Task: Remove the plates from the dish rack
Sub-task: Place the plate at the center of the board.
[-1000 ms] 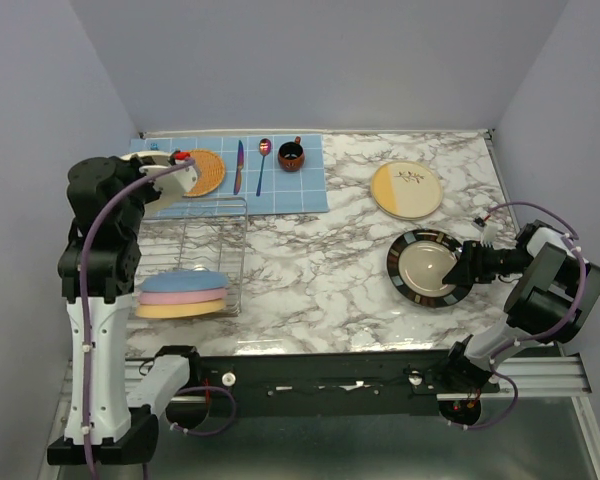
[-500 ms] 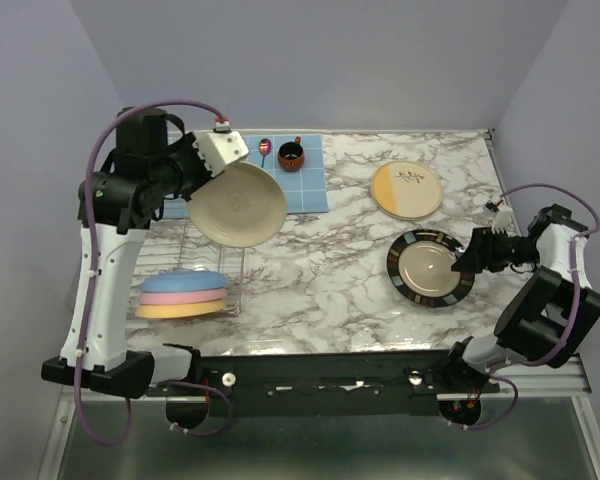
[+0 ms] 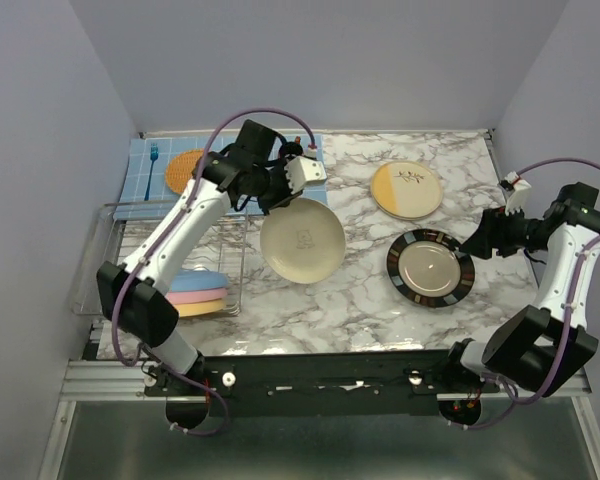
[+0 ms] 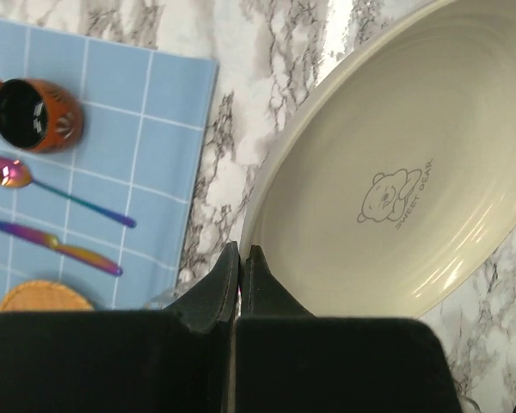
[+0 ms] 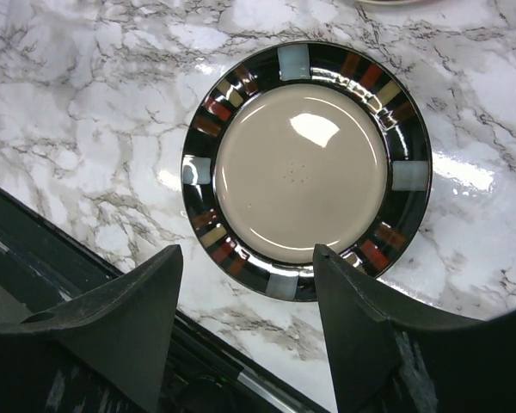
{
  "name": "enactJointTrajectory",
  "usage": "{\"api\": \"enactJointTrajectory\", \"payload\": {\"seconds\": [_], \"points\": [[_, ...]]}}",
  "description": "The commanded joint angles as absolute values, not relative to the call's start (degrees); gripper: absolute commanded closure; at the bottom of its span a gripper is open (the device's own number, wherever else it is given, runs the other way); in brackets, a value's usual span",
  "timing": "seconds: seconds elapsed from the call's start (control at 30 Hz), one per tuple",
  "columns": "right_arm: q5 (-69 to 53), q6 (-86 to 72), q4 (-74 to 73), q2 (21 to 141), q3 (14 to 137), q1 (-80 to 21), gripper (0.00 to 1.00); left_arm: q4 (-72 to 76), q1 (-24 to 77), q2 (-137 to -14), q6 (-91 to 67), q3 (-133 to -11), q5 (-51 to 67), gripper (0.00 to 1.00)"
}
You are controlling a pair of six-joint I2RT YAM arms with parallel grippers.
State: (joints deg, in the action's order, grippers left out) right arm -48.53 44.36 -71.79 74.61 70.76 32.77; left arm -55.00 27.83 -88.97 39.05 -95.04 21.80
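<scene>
**Cream plate pinched by the left claw, right claw spread above the black-rimmed plate**

A white marble table (image 3: 350, 300) with grey veins fills the scene, closed in by pale lavender walls. At its left side stands the dish rack (image 3: 223, 215), silver wire with a clear tray under it. Three plates stand on edge in its near end: a blue plate (image 3: 198, 281) at the back, a pink plate (image 3: 193, 297) in the middle and a yellow-orange plate (image 3: 200, 309) at the front.

The left arm reaches across the rack. The left gripper (image 4: 241, 254) is clenched on the rim of a cream plate (image 4: 396, 198), which carries a small bear print in its well. The plate hangs tilted over the marble, just right of the rack and left of the black-rimmed plate (image 3: 430, 267).

The black-rimmed plate lies flat on the table towards the right. The cream-and-yellow plate (image 3: 407, 189) lies flat farther back, near it but apart.

The right gripper (image 5: 247, 254) hangs above the black-rimmed plate with its jaws spread and nothing between them.

Behind the rack lies a blue checked placemat (image 4: 129, 112). On it are a dark red cup (image 4: 34, 114), a spoon (image 4: 56, 194), a knife (image 4: 52, 247), an orange woven disc (image 3: 185, 170) and a fork (image 3: 152, 155).
</scene>
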Motion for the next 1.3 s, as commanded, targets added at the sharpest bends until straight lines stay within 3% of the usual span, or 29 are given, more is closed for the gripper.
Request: {"api": "enactJointTrajectory", "payload": {"seconds": [0.0,0.3,0.53,1.27], "points": [[-46.8,42.1,-73.9,72.6,71.7,32.5,0.29,-49.8,31.2,-95.3,36.9,-97.9,26.0,1.00],[-45.7,41.7,-75.2,70.5,72.3,32.5,0.29,-49.0,36.2,-111.5,37.4,-106.5,25.1,1.00],[-45.1,42.2,-75.2,69.3,71.5,32.5,0.29,-56.3,38.0,-123.4,41.2,-118.4,22.7,1.00],[-46.9,44.9,-73.2,69.3,66.2,32.5,0.29,-62.9,42.9,-130.4,48.7,-119.8,13.4,1.00]]}}
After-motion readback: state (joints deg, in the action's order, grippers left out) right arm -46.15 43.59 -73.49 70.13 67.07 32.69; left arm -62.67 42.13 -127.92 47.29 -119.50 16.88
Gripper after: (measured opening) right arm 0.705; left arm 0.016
